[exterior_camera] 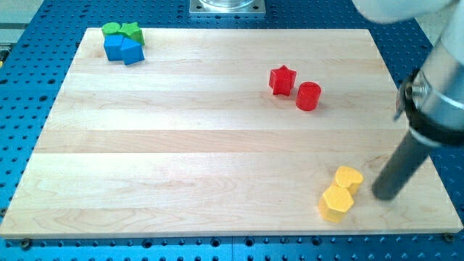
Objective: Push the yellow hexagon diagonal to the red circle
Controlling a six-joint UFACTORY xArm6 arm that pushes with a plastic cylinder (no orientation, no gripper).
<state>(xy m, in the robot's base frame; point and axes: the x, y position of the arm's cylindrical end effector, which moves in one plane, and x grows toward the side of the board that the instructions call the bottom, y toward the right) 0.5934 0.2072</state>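
Observation:
The yellow hexagon (337, 203) lies near the view's bottom right, touching a second yellow block (349, 177), perhaps heart-shaped, just above it. The red circle (308, 96) stands in the upper right part of the board, with a red star (283, 80) close to its left. My tip (385, 196) is the lower end of the dark rod, on the board just right of the two yellow blocks, a short gap away from them.
A cluster of two green blocks (122, 30) and two blue blocks (123, 49) sits at the view's top left corner. The wooden board (181, 145) lies on a blue perforated table. The board's right edge is close to my tip.

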